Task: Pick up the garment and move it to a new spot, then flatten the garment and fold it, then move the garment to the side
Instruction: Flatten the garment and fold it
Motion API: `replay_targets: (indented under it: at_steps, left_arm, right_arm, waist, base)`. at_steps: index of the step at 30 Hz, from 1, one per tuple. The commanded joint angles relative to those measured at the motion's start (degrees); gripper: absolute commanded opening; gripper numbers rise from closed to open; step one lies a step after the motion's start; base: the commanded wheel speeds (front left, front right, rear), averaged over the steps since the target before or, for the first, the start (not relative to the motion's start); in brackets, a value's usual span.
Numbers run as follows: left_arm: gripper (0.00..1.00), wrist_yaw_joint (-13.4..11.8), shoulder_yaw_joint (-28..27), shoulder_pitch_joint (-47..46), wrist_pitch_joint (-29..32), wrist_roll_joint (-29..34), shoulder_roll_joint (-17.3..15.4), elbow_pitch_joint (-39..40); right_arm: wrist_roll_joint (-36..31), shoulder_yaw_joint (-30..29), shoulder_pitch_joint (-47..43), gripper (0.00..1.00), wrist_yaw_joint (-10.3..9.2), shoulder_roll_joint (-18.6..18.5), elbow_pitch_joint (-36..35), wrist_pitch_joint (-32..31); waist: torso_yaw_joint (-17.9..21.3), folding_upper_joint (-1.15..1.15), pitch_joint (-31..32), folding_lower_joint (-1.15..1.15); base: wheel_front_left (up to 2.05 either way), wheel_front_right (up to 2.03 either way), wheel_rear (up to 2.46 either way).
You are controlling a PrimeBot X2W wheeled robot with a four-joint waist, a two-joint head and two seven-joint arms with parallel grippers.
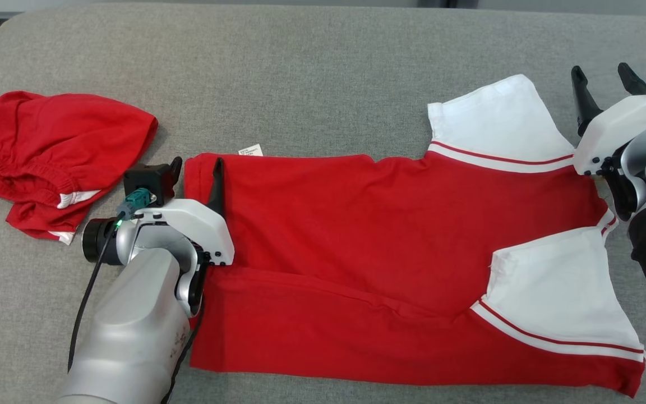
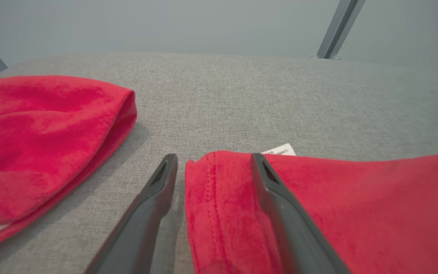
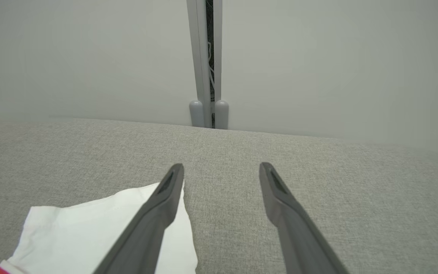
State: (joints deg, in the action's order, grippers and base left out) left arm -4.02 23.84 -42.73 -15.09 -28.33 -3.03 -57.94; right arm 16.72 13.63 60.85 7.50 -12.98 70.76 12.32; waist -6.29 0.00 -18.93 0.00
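In the head view we see the whole red T-shirt [image 1: 356, 235] flat beside the red shorts [image 1: 48, 163], its length running away from them, hem nearest, while the wrist views add the hem corner between the spread fingers of the left gripper [image 2: 213, 156] and the right gripper [image 3: 221, 165] released, empty.

Silver forearm [image 1: 132, 325], white housing [image 1: 194, 221], black cable [image 1: 84, 303], teal connector [image 1: 137, 197], dark 2-fingered left tool [image 2: 214, 156]

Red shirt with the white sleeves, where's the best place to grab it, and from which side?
Take the red shirt by its stitched hem at the far corner, coming in from the robot's left. It lies flat, so only an edge offers cloth to pinch, and the open jaws of the left gripper straddle that edge.
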Motion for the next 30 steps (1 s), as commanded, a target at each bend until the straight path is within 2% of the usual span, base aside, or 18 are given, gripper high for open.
replay_targets:
  at_steps: [1, 2, 4, 14, 20, 30]
  left_arm:
    - [0.76, 0.3, 0.0, -1.0, -0.1, -0.3, -0.2, -0.4]
    - [0.48, 0.4, 0.2, -1.4, -0.1, -0.5, -0.2, -0.5]
    - [0.0, 0.4, 0.4, -1.9, -0.1, -0.7, -0.1, -0.8]
    - [0.0, 0.9, 3.9, -3.6, 0.2, -4.1, 0.0, -0.7]
    - [0.0, -0.1, 6.2, -4.1, 0.0, -5.4, 0.0, 1.4]
    - [0.0, -1.0, 9.2, -4.3, -0.1, -7.9, 0.0, 5.0]
  right_arm:
    - [0.2, 0.3, 0.6, 1.0, -0.02, -0.1, 0.2, -0.7]
    - [0.3, 0.5, 0.9, 1.0, -0.02, -0.1, 0.3, -1.2]
    - [0.7, 0.9, 1.4, 1.0, -0.02, 0.0, 0.6, -2.3]
    - [2.6, 2.2, 3.4, 1.0, -0.02, 0.5, 1.1, -4.6]
    - [3.7, 2.8, 4.5, 1.0, -0.02, -0.1, 1.4, -6.3]
    - [5.0, 4.4, 5.6, 1.0, -0.02, -1.6, 2.4, -13.7]
  waist:
    - [-0.4, 0.0, -0.8, 0.0]
    - [-0.6, 0.0, -1.1, 0.0]
    - [-1.0, 0.0, -1.7, 0.0]
    - [-2.4, 0.0, -4.1, 0.0]
    - [-3.6, 0.0, -5.3, 0.0]
    - [-5.8, 0.0, -7.0, 0.0]
  base:
    - [0.0, 0.0, 0.0]
    - [0.0, 0.0, 0.0]
    - [0.0, 0.0, 0.0]
    - [0.0, 0.0, 0.0]
    - [0.0, 0.0, 0.0]
    - [0.0, 0.0, 0.0]
